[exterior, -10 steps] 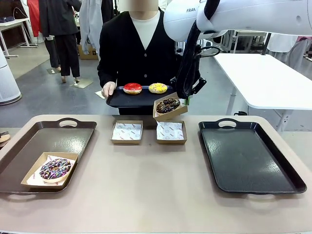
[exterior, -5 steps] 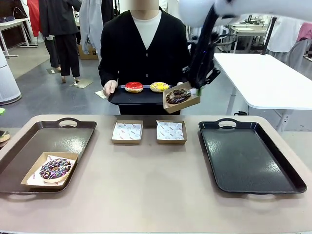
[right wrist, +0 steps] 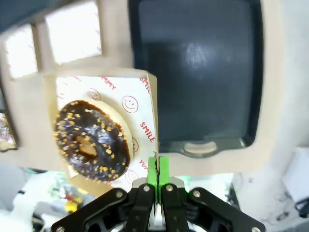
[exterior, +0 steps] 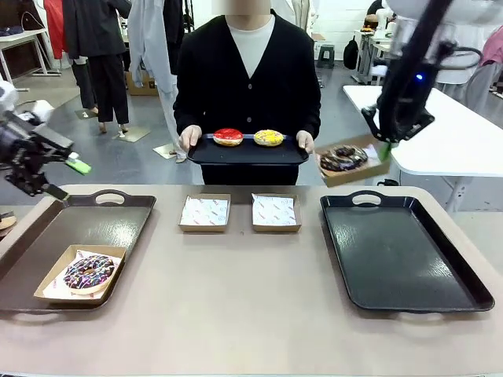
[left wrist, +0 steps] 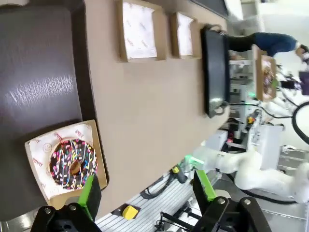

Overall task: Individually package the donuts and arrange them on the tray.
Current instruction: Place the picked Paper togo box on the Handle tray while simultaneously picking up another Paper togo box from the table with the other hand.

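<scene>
My right gripper (exterior: 387, 146) is shut on the edge of a cardboard box (exterior: 346, 166) carrying the dark chocolate donut (exterior: 343, 158), held in the air over the left side of the black tray (exterior: 401, 259). From the wrist, the shut gripper (right wrist: 158, 170) pinches the box's paper-lined rim beside that donut (right wrist: 91, 140), above the tray (right wrist: 193, 63). The sprinkled donut (exterior: 89, 272) lies boxed on the brown tray (exterior: 94, 224). A person holds a small tray (exterior: 247, 153) with the red donut (exterior: 228, 137) and yellow donut (exterior: 269, 137). My left gripper (exterior: 63, 179) hovers open at the far left.
Two empty paper-lined boxes (exterior: 204, 212) (exterior: 275, 211) sit at the table's far middle. The left wrist view looks down past the open gripper (left wrist: 145, 186) on the sprinkled donut (left wrist: 72, 163) and the brown tray (left wrist: 38, 72). A white table (exterior: 440, 133) stands behind on the right.
My right arm has swung right with the boxed chocolate donut, from beside the person's tray to over the black tray's left side. My left gripper has come into view at the left.
</scene>
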Controlling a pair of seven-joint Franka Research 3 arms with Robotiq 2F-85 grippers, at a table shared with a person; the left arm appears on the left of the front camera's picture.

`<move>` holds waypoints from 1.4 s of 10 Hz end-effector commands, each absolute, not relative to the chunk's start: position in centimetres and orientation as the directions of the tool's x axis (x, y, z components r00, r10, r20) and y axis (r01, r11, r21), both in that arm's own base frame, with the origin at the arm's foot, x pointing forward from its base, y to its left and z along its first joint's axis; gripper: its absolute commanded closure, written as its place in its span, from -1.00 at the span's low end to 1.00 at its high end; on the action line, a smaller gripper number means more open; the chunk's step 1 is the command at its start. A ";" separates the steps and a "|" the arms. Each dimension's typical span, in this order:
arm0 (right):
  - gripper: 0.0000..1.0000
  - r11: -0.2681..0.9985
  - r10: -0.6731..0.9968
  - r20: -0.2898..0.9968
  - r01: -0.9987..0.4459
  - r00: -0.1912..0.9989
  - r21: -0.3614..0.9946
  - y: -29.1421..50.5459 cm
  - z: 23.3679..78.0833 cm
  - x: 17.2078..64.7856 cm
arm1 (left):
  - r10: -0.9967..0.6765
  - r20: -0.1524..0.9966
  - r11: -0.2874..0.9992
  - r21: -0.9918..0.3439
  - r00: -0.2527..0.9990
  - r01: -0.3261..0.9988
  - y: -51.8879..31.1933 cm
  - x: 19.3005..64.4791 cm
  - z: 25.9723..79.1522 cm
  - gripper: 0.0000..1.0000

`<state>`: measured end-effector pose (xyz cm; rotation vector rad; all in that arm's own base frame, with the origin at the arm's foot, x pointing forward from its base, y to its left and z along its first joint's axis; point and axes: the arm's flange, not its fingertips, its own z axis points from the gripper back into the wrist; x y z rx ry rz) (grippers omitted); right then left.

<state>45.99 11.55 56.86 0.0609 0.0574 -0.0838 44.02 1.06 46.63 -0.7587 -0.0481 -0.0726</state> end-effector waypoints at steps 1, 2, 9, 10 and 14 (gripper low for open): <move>0.97 0.994 -0.099 -0.044 0.101 0.994 0.042 8.7 55.7 42.5 | -0.075 0.031 0.818 -0.570 0.997 0.080 -2.1 46.3 47.0 -1.00; 0.97 0.993 -0.098 -0.030 0.100 0.995 0.062 7.3 54.8 41.7 | -0.081 0.034 0.848 -0.523 0.996 0.087 -3.7 47.5 47.2 -1.00; 0.97 0.990 -0.114 -0.077 0.120 0.990 0.073 6.3 48.5 38.1 | -0.067 0.119 0.978 -0.188 0.991 0.088 -12.7 55.2 41.9 -1.00; 0.97 0.990 -0.105 -0.091 0.113 0.990 0.085 6.0 47.9 38.1 | -0.067 0.135 0.984 -0.154 0.989 0.088 -13.7 55.5 41.1 -1.00; 0.97 0.993 -0.108 -0.087 0.112 0.990 0.040 6.3 49.1 38.3 | -0.074 0.196 0.992 -0.083 0.978 0.091 -18.1 56.7 38.8 -1.00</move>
